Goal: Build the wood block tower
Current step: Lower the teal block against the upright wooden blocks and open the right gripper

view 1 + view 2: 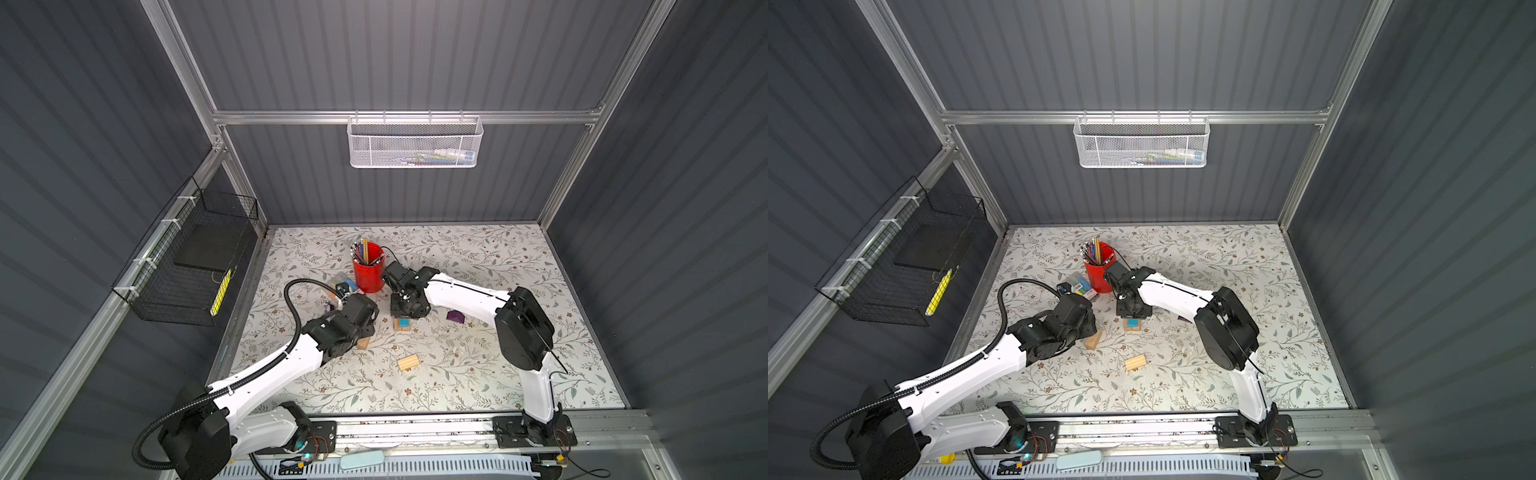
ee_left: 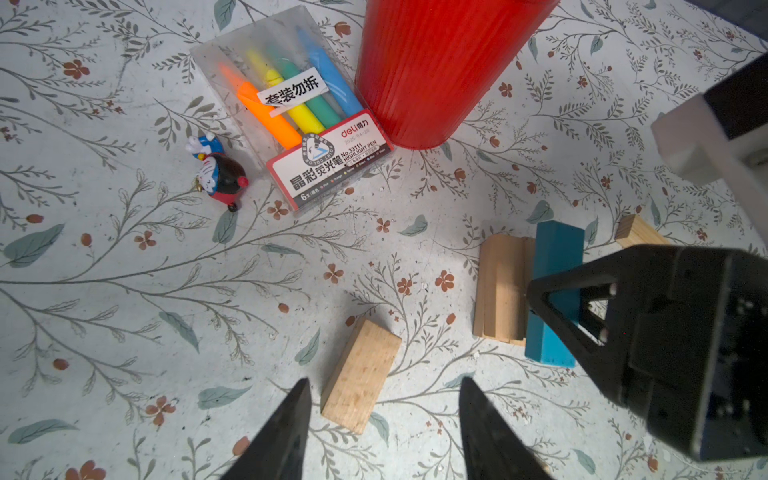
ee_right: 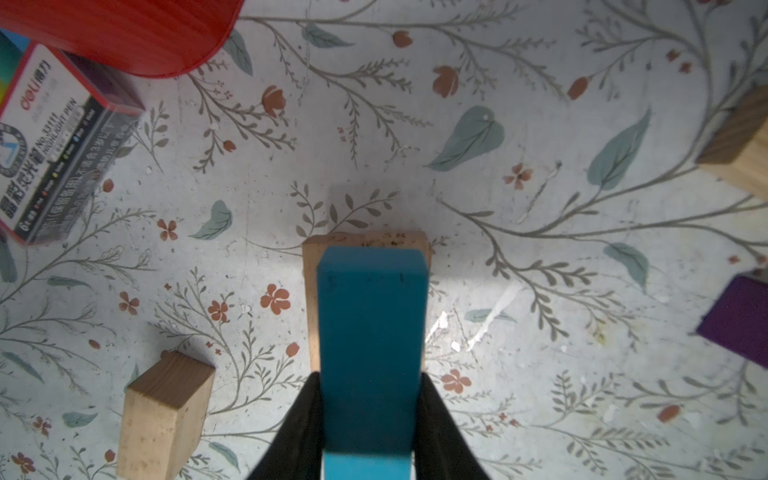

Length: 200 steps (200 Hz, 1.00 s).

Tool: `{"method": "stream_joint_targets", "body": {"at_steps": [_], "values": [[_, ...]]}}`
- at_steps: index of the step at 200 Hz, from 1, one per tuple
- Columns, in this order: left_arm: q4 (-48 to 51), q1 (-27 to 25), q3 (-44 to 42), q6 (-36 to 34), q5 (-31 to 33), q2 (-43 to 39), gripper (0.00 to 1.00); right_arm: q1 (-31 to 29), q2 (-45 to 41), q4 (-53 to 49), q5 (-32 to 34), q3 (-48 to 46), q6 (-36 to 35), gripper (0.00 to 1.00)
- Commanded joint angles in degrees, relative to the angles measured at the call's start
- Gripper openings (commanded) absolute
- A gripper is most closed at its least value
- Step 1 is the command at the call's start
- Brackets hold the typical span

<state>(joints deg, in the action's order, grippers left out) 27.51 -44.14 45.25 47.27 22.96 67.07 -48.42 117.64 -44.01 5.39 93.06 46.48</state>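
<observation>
1. Cup (image 1: 368,270), red, upright at 11 o'clock of table centre, packed with pencils (image 1: 363,249)
2. White mesh basket (image 1: 413,143) on back rail: contents indistinct. Black wire basket (image 1: 187,266) on left wall: dark slab (image 1: 208,249), yellow item (image 1: 220,291)
3. Marker pack (image 2: 328,166) at 8 o'clock of cup: clear case holding highlighters (image 2: 309,112)
4. Tower (image 1: 400,329) near table centre; right gripper (image 3: 370,382) clamped on teal block (image 3: 370,316) atop its tan bricks
5. Left gripper (image 2: 384,415) part-open, empty, over loose tan brick (image 2: 361,374); purple block (image 1: 456,316) at tower's 3 o'clock
</observation>
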Motion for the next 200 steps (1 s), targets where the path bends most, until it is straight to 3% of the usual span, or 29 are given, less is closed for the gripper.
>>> {"method": "stream_joint_targets", "body": {"at_steps": [1,200], "values": [[1.5,0.3,-0.7,1.1,0.9,-0.5,0.57,-0.3,1.5,-1.7,0.9,1.5,0.5,0.23],[1.3,0.3,-0.6,1.3,0.7,0.0,0.58,-0.5,4.8,-2.7,1.8,4.4,-0.1,0.27]]}}
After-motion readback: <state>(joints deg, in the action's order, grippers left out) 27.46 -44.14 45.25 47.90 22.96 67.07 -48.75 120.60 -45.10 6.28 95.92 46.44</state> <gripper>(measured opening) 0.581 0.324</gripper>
